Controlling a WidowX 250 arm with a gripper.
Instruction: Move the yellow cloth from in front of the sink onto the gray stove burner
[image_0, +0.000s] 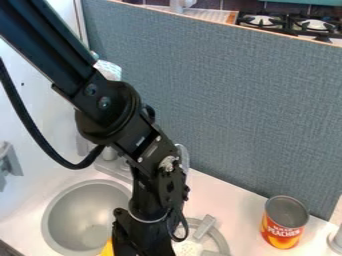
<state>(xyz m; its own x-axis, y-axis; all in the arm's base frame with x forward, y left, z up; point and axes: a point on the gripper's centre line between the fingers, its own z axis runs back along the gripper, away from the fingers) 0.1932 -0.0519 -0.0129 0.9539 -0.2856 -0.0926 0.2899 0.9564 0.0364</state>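
By the round grey metal sink (79, 215), the black gripper (143, 246) hangs beside a partly hidden yellow object (107, 249); spread or pinching, I cannot tell. Well apart from it, a red-and-yellow metal can (283, 226) stands upright on the white surface (237, 206), likely steadied by its flat base.

We saw the bottom edge cut off the lower part of the gripper (143, 242) and most of a yellow thing (107, 248), too little for us to name it. The arm (110, 107) hid part of a round, grey-rimmed thing (221, 242) and part of the faucet (110, 154). We found a grey object (336, 241) cut by the right edge, and the stove (294, 24) cropped at the upper right.
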